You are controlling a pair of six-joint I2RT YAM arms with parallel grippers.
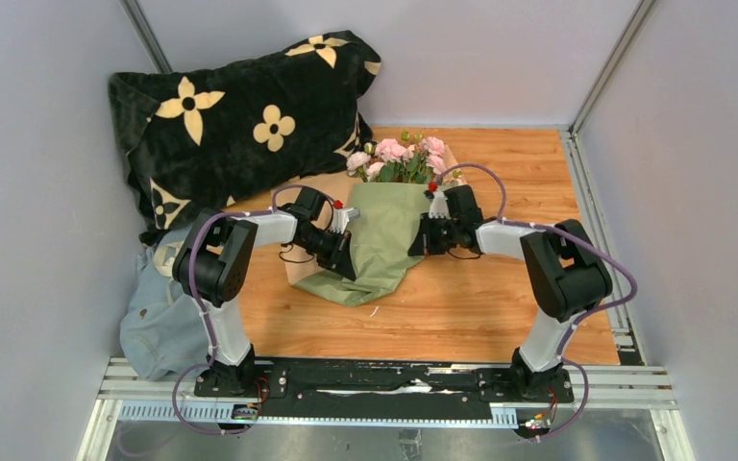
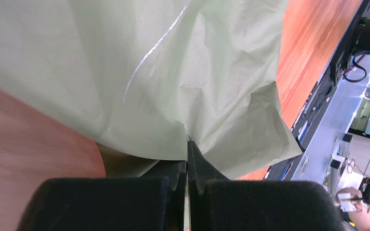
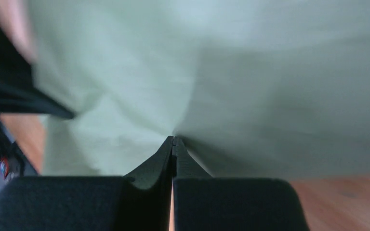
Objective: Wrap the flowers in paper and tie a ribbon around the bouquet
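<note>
Paper [image 1: 384, 240] lies between both arms, long axis toward the flowers [image 1: 399, 158]; left gripper [image 2: 189, 144] pinches its edge, right gripper [image 3: 173, 139] seemingly too.

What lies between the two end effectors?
The olive-green wrapping paper sheet, folded over the pink flower bunch. The left end effector and right end effector each pinch one side of it, seen from the top external view.

No text legible, seemingly (views blurred).
</note>
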